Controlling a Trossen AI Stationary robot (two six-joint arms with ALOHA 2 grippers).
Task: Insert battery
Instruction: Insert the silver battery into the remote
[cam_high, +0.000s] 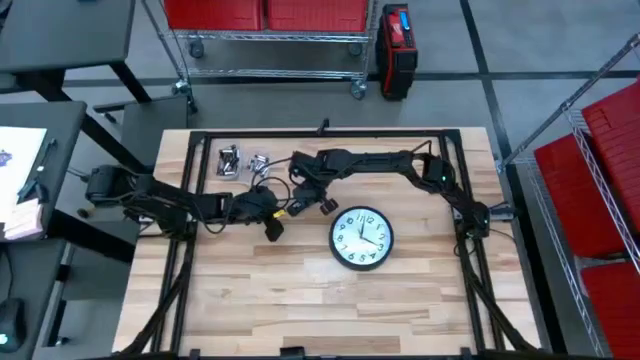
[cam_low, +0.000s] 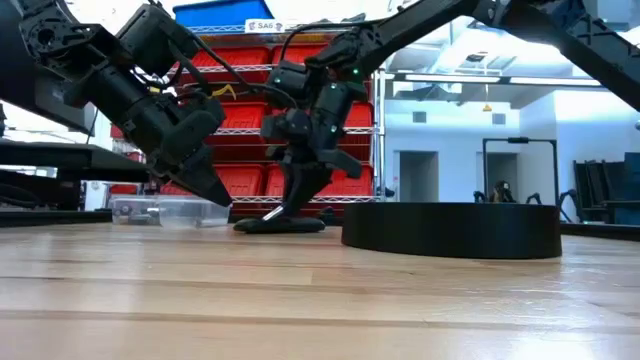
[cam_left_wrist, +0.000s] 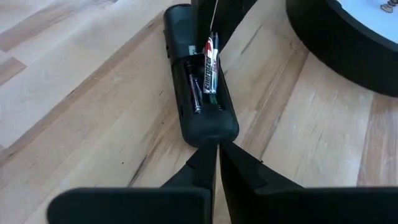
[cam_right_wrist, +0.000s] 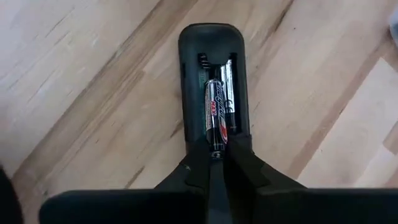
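From above, I am seeing both arms meeting beside the clock (cam_high: 361, 238) on the desk (cam_high: 300, 300). In the left wrist view, my left gripper (cam_left_wrist: 217, 152) is sitting pressed together by the remote (cam_left_wrist: 199, 81). In the right wrist view, my right gripper (cam_right_wrist: 214, 155) is pinching the battery (cam_right_wrist: 216, 118) over the remote's open slot.

Wall clock (cam_high: 361, 238) blocks the right of the remote (cam_high: 290, 205); clear container (cam_high: 232, 161) stands behind; near half of table (cam_high: 300, 310) open.

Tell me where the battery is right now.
The battery is pinched in the right tool, tilted over the open compartment of the black remote, which lies on the table just left of the wall clock in the high view.
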